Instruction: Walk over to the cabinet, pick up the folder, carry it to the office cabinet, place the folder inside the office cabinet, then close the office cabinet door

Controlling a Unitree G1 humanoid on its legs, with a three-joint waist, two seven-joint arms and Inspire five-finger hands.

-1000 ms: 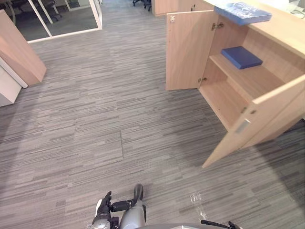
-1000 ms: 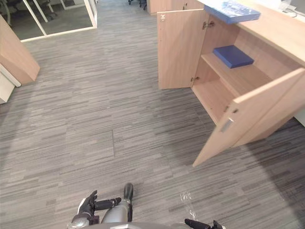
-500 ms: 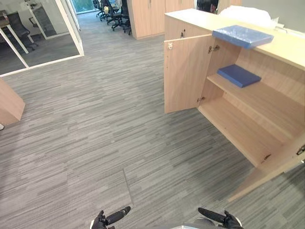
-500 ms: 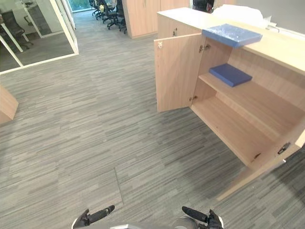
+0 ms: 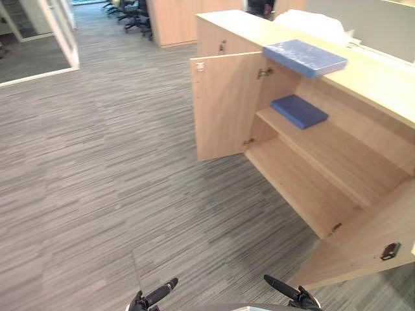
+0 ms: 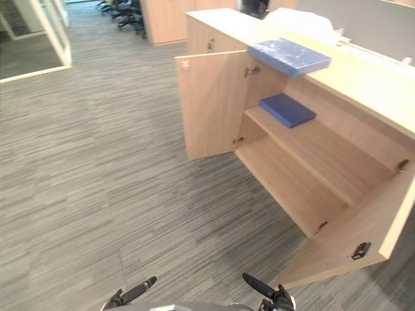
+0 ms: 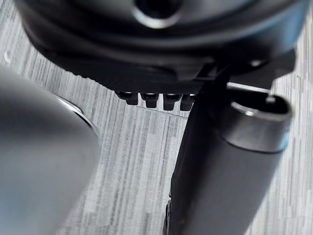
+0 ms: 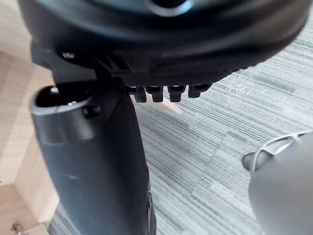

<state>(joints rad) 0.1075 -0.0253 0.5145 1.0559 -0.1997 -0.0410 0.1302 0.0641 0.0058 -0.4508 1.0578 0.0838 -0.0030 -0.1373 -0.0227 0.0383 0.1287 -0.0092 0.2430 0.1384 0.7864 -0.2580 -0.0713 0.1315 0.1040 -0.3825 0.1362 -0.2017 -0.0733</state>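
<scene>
A light-blue folder (image 5: 305,57) lies on the cabinet's top surface (image 5: 382,84), overhanging the open compartment where a darker folder (image 5: 299,111) sits on a shelf (image 5: 337,152). The left robot hand (image 5: 159,293) and right robot hand (image 5: 285,289) hang empty, fingers extended. The approach should end square to the folder, clear of the near door (image 5: 363,249).

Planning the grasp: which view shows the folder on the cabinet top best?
Left eye view: the folder lies whole, overhanging the cabinet top at its front edge. Right eye view shows it just as whole; wrist views face the floor.

The cabinet (image 5: 224,107) is pale matt wood. The floor (image 5: 97,168) is rough grey carpet. The top folder (image 5: 305,57) looks glossy.
</scene>
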